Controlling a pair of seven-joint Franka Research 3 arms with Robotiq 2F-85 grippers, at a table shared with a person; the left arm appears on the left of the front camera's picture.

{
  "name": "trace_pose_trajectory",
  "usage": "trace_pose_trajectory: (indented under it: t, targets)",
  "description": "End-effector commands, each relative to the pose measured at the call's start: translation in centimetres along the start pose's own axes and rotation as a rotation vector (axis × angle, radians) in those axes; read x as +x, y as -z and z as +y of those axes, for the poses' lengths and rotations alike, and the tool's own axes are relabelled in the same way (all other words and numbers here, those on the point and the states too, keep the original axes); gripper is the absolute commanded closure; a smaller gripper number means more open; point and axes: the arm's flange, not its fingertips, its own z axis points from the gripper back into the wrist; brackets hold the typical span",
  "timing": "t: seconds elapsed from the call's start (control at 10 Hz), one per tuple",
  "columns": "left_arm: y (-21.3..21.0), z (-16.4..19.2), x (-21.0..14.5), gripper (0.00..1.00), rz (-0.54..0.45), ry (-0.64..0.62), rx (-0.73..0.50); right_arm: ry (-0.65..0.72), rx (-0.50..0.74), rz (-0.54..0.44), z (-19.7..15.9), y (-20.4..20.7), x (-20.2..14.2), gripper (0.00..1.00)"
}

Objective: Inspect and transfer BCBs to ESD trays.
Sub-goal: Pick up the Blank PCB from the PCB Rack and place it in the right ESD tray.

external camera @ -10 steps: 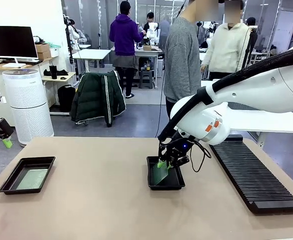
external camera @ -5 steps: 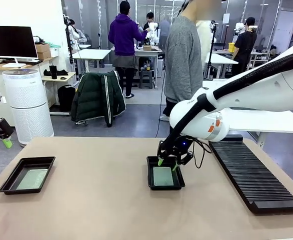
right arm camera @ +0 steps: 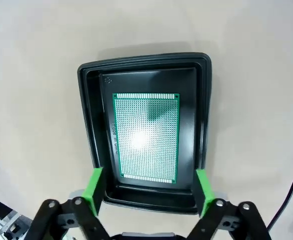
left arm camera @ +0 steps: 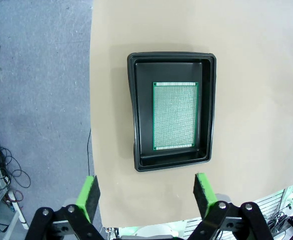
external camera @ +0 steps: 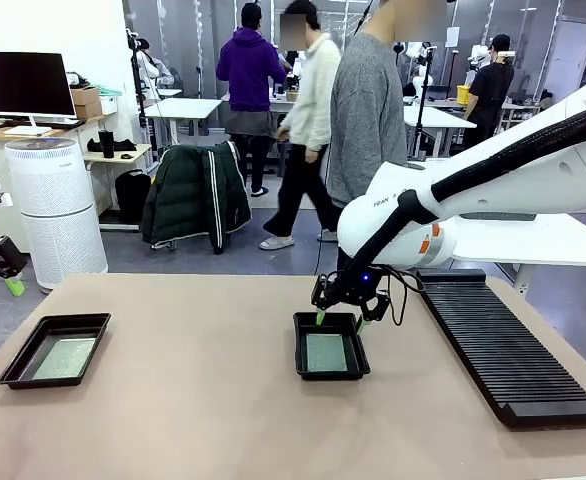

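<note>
The front view looks across the tan table (external camera: 173,400) from the robot's side. Each of the 2 wrist views looks straight down, close, on 1 shallow black plastic tray (left arm camera: 136,110) (right arm camera: 89,120) also seen in front: left-frame (external camera: 18,365) and centre-frame (external camera: 301,355).

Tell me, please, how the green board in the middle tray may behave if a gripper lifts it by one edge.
The board looks thin and flat, so probably stiff and light. Its glossy face suggests it could slip. It lies flat inside the tray, so reaching an edge may be awkward.
</note>
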Motion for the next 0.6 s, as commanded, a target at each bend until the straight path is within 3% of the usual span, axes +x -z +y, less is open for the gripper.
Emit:
trace_pose_trajectory:
  t: [0.0,0.5]
  targets:
    - [0.2,0.2,0.0,0.0,-0.014,0.003,-0.002,0.011,-0.062,0.007,0.4,-1.0,-0.5,0.0]
    - [0.2,0.2,0.0,0.0,-0.014,0.003,-0.002,-0.023,-0.169,-0.033,1.0,-5.3,-2.4,0.0]
